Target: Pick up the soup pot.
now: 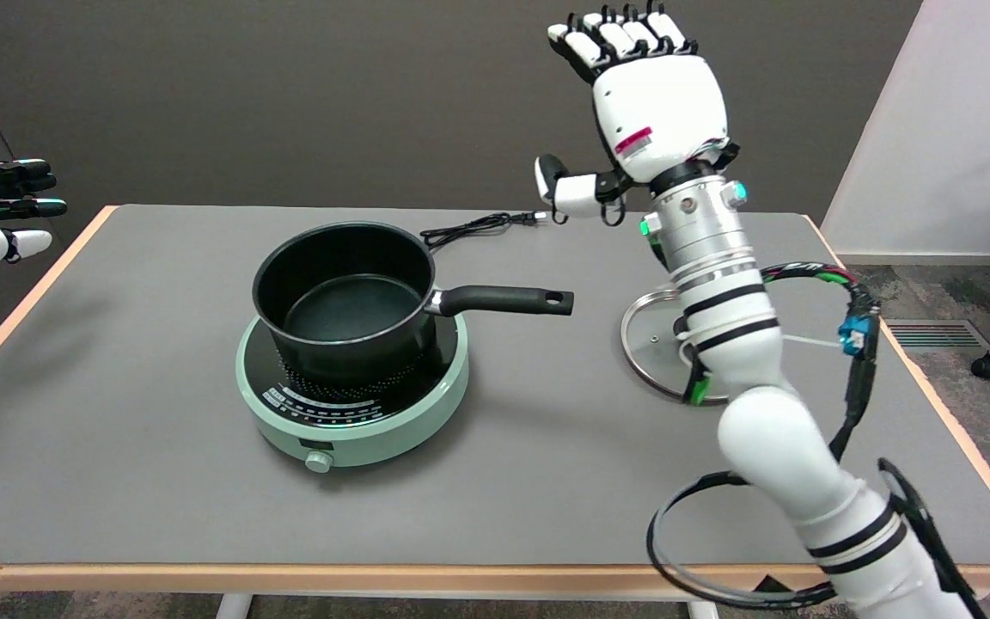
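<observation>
Black soup pot, lidless, is seated on a mint-green induction cooker on the grey worktop, handle directed right. Right robot hand is raised in the air above the far right, fingers spread, nothing held. Glass lid is laid flat behind the forearm; a black power cord is coiled near the far edge.
</observation>
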